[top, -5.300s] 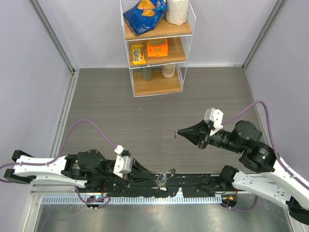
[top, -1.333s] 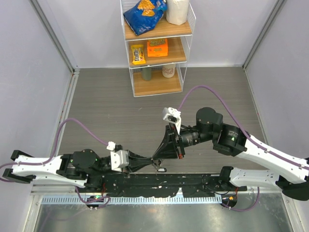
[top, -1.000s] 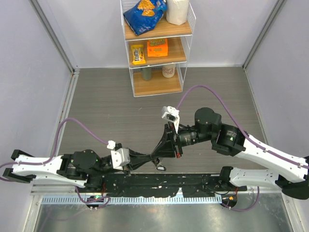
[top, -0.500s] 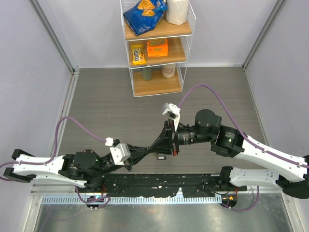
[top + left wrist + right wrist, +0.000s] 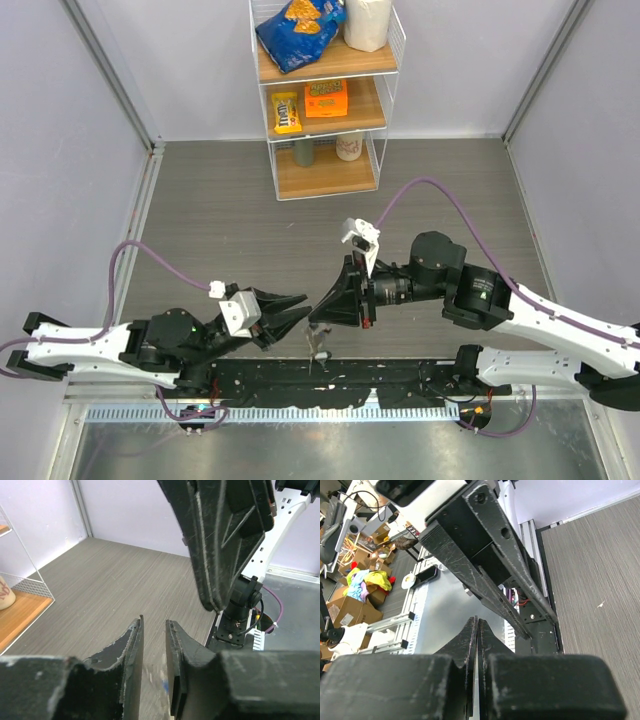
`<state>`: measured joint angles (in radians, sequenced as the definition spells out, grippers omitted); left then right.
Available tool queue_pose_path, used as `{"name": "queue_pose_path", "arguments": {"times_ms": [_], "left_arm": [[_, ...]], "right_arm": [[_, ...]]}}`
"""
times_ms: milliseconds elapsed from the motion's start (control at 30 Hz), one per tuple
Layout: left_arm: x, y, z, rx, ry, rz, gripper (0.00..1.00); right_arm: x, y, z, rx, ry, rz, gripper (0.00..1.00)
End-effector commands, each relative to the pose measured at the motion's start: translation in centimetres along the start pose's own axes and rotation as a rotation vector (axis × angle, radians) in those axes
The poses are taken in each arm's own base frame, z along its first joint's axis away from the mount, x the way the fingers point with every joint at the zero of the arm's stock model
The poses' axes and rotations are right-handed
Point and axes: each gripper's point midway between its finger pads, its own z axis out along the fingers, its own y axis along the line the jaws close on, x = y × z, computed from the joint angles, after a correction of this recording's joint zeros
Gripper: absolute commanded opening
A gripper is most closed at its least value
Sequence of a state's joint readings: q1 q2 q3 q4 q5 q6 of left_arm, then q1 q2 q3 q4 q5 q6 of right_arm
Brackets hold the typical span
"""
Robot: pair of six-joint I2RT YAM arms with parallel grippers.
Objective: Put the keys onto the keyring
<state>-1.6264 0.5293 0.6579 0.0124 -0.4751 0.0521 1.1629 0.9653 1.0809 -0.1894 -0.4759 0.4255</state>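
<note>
The right gripper [image 5: 313,320] is pinched shut on the keyring [image 5: 319,347], which dangles just below its tip, clear of the tabletop [image 5: 220,220]; any key on it is too small to make out. Just beside it the left gripper [image 5: 301,305] stands open, holding nothing. Threading looks under way; next, probably, the left gripper must close on the hanging loop to steady it.

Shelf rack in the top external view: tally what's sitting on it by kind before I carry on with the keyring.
Bags: 2, blue chip bag and yellow candy bag
Boxes: 1, orange box
Cylinders: 1, white cylinder, maybe a paper roll
Cups: 2, dark cup and pale cup
Total: 6 on the shelf rack
</note>
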Motion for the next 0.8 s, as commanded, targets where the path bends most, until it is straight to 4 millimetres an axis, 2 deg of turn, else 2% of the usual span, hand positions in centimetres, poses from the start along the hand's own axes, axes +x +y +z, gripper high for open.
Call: {"name": "queue_pose_path", "arguments": {"times_ms": [0,200,500,633,700,767], "left_arm": [[-1.9,0.3,-0.3,-0.006,-0.08,-0.068,0.31],[-1.6,0.0,-0.6,0.017,-0.074,-0.08,0.33],[-1.2,0.2,-0.9,0.008,-0.066,-0.077,0.33],[-0.7,0.4,-0.7,-0.006,-0.045,-0.068,0.33],[-0.2,0.4,-0.6,-0.021,-0.027,-0.09,0.33],[0.2,0.7,-0.5,-0.041,-0.011,-0.085,0.33]], "right_arm": [[-3.1,2.7,-1.3,-0.061,-0.093,-0.061,0.05],[-3.3,2.4,-1.5,-0.041,-0.103,-0.072,0.05],[-2.1,0.6,-2.2,0.044,-0.099,-0.067,0.05],[-1.2,-2.1,-2.8,0.168,-0.09,-0.048,0.05],[-0.4,-4.2,-2.9,0.254,-0.076,-0.029,0.09],[0.8,-6.7,-3.1,0.326,-0.059,0.015,0.27]]}}
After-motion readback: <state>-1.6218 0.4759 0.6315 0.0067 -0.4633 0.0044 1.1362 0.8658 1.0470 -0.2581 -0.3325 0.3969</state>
